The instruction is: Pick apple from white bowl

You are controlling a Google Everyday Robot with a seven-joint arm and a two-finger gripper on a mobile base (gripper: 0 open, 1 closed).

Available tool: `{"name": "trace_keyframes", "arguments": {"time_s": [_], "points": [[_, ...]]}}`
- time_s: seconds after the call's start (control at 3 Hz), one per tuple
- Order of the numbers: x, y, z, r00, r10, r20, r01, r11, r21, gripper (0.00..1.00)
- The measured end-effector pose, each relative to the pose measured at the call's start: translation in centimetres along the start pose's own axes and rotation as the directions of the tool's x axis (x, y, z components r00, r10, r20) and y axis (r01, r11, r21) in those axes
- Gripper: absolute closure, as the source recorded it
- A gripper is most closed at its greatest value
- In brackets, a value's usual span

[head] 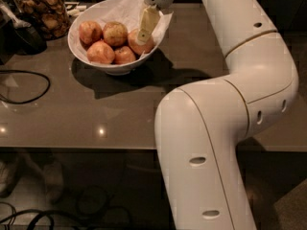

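Hiding part of the apple (pixel 145 48), jaws hang inside white bowl (pixel 113 69).

You have five apples (pixel 100 52) in one white bowl (pixel 112 67), one glass jar (pixel 43 13) far left on the tabletop, and one end effector (pixel 142 35) over the bowl's right side.

Dim light; tool (pixel 142 35) over white bowl (pixel 112 69), dark shadow beside.

The white bowl (pixel 115 67) sits on the table (pixel 105 114), toward its far left. Behind it to the left stands a jar (pixel 45 11). My fingers (pixel 143 31) reach down into the bowl's right side, at the apple (pixel 133 42) lying rightmost among the others. My arm (pixel 216 128) rises right of the bowl.
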State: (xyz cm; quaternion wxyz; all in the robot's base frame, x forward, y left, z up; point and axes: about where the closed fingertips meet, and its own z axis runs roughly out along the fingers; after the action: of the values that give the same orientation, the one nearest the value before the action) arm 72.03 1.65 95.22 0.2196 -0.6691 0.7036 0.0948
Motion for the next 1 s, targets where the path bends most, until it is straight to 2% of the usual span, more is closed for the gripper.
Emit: {"name": "trace_keyframes", "arguments": {"time_s": [1.0], "points": [[0.8, -0.2, 1.8, 1.0, 0.019, -0.02, -0.02, 0.9994, -0.029, 0.29]]}}
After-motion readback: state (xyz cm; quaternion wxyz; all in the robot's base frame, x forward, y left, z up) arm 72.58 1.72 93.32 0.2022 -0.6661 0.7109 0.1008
